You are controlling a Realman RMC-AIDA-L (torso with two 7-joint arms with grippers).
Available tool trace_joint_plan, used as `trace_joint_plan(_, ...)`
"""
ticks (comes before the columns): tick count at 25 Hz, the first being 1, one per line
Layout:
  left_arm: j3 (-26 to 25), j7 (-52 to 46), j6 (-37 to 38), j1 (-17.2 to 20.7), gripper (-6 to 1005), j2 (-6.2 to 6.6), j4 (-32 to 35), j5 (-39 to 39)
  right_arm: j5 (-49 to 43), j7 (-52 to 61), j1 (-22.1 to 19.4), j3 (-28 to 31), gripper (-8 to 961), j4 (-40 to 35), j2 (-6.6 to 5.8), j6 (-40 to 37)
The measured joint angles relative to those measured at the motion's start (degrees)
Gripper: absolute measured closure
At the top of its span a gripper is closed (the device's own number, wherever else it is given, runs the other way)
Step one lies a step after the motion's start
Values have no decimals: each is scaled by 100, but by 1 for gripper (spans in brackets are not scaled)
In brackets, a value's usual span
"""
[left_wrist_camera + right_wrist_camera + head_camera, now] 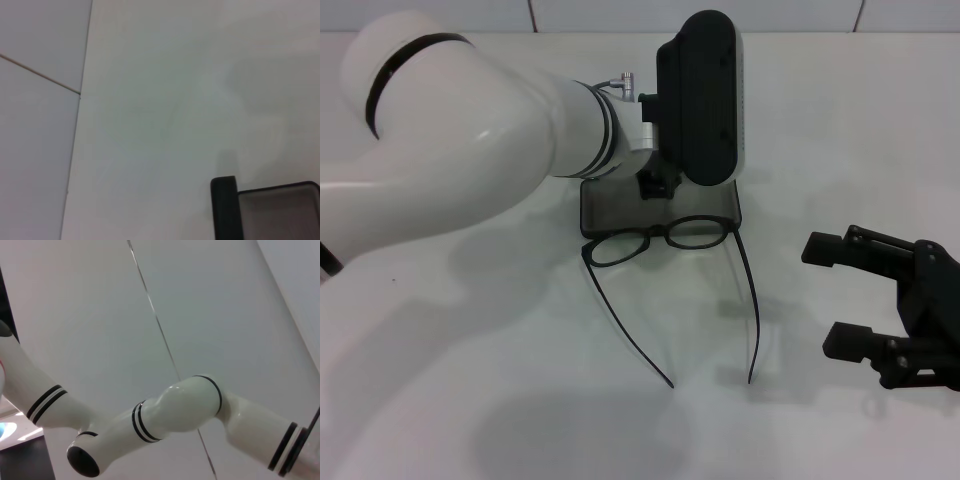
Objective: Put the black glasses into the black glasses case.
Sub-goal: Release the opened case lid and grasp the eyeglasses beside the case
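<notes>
The black glasses (665,238) lie unfolded on the white table, with their two lenses against the near rim of the black glasses case (610,205). Their long temple arms reach out toward me. The case stands open and shows grey lining; one corner of it also shows in the left wrist view (280,210). My left gripper (658,185) hangs just over the case, mostly hidden behind its own black wrist housing. My right gripper (832,298) hovers well above the table at the right, a hand's width from the right temple arm, open and holding nothing.
The white table (520,400) runs to a tiled wall at the back. My bulky left arm (470,130) spans the left half of the scene above the table. In the right wrist view only white arm segments (175,410) and wall show.
</notes>
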Motion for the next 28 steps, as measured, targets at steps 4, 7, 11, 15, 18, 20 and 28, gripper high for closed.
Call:
trace_joint_plan(4,7,-4,125,13,734,0,165,1,0,1,3,26,119,27,-7,5)
trace_joint_plan(7,6,-7,451,35,723,4,476,0,0,2,4,26,122,27,-6,17)
trace_joint_plan(11,-72,-6,853,119,723,6,910,-41,0,4,4,25,126,27,-10,25)
trace_joint_plan(15,-249,-17,1138,368,724,5,1544,-63,-66,10,2,10,130,-42,-70,332)
trace_joint_plan(18,-481,-406,1437,466,724,-2,2107,-161,-290,178,3,-2,134,-255,-233,853)
trace_joint_plan(20,-730,-811,1512,561,724,1,2524,-344,-484,451,9,1,136,-560,-323,1010)
trace_joint_plan(28,-2902,-222,1523,1642,725,22,3192,-4302,-2102,2105,201,-17,144,-2970,-202,1737)
